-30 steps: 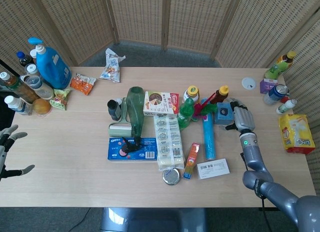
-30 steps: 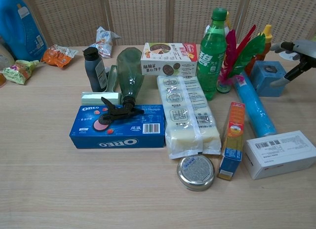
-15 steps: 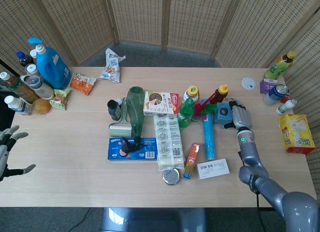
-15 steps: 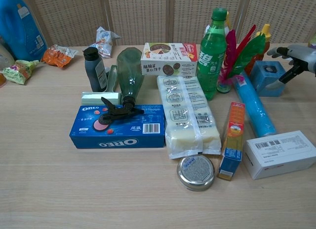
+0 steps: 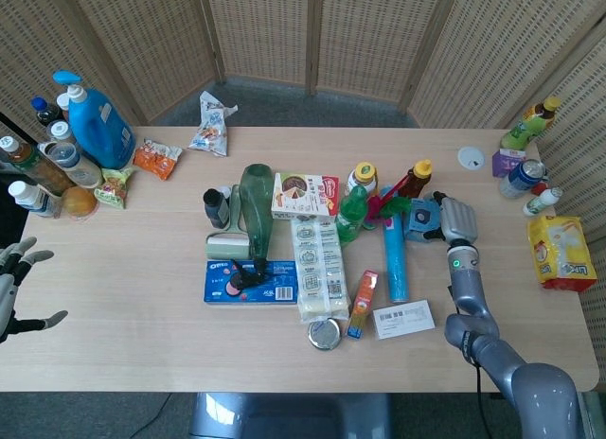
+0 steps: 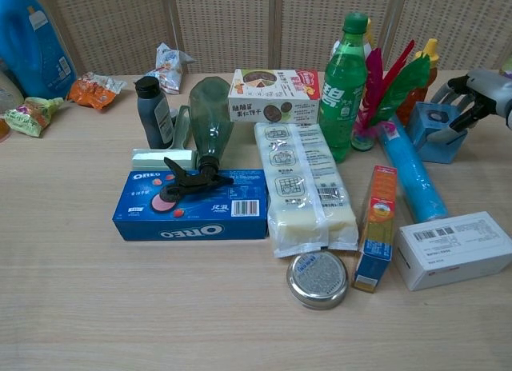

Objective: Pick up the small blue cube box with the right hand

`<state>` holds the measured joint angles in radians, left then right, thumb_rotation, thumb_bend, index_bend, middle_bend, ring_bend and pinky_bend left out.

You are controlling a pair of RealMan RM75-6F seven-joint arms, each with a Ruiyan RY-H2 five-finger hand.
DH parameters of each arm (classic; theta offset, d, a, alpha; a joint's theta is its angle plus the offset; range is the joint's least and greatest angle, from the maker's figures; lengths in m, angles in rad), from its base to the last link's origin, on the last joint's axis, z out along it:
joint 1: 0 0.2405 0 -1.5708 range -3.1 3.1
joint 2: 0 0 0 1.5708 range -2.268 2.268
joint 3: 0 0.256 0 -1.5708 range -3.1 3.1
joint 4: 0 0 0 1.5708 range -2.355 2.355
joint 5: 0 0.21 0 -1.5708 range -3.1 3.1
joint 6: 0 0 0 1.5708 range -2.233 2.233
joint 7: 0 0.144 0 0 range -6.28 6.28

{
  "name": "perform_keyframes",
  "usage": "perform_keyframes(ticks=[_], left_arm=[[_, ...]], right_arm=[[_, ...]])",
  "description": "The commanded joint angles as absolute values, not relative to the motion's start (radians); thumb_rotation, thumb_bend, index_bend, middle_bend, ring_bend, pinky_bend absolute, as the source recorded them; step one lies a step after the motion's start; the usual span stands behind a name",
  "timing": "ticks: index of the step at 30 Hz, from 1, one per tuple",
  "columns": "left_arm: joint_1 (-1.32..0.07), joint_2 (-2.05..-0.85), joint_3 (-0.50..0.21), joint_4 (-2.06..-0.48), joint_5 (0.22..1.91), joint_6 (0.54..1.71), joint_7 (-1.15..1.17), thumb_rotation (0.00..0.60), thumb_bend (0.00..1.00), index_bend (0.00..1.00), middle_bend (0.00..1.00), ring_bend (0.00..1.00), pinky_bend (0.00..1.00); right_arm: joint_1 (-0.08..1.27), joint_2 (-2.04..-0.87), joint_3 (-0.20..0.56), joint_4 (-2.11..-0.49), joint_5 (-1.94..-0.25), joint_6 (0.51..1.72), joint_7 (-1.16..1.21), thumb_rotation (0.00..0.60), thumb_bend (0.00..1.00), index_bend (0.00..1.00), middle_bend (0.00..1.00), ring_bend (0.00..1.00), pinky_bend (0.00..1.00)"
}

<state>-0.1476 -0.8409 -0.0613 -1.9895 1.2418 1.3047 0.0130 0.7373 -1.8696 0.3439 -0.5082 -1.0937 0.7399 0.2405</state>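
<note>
My right hand sits at the small blue cube box, fingers curled down over its top and far side and the thumb low against its near face. They are touching or just short of it; I can't tell from either view whether the grip has closed, and the box looks to be sitting on the table. From the head view the box lies just to the hand's left, tucked against the fingers. It is a cube, so no long axis matters; I judge the squeeze has to run across its two opposite faces.

The left hand hangs spread and empty over the table's left end, so the right is by far the nearer.

Just beyond the box on the side away from my hand are the blue tube and the coloured feathers, close enough to snag on the lift. Readable writing: "OREO" on the blue biscuit box; the rest is too small.
</note>
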Motion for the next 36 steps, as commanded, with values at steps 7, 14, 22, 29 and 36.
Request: perform_keyframes(ticks=[7, 14, 22, 29, 36], left_arm=[[-0.151, -0.842, -0.058, -1.995, 1.255, 1.297, 0.01, 0.6, 0.0, 0.22, 0.0, 0.0, 0.0], [-0.157, -0.834, -0.059, -1.989, 1.266, 1.283, -0.017, 0.6, 0.0, 0.22, 0.0, 0.0, 0.0], [-0.159, -0.818, -0.059, -1.989, 1.291, 1.276, -0.061, 0.6, 0.0, 0.22, 0.0, 0.0, 0.0], [-0.161, -0.811, -0.057, -1.991, 1.306, 1.272, -0.077, 0.6, 0.0, 0.22, 0.0, 0.0, 0.0], [-0.16, -0.809, -0.055, -1.991, 1.309, 1.274, -0.08, 0.6, 0.0, 0.22, 0.0, 0.0, 0.0]], right_arm=[[0.663, -1.781, 0.328, -0.648, -1.139, 0.862, 0.246, 0.6, 0.0, 0.33, 0.59, 0.34, 0.47], [0.544, -1.582, 0.325, -0.968, -1.162, 1.036, 0.177, 0.6, 0.0, 0.33, 0.58, 0.34, 0.46], [0.433, -1.351, 0.321, -1.34, -1.183, 1.175, 0.078, 0.6, 0.0, 0.33, 0.58, 0.34, 0.46], [0.375, -1.204, 0.327, -1.592, -1.212, 1.256, 0.039, 0.6, 0.0, 0.33, 0.57, 0.34, 0.46], [0.345, -1.118, 0.326, -1.763, -1.224, 1.295, 0.005, 0.6, 0.0, 0.33, 0.57, 0.34, 0.46]])
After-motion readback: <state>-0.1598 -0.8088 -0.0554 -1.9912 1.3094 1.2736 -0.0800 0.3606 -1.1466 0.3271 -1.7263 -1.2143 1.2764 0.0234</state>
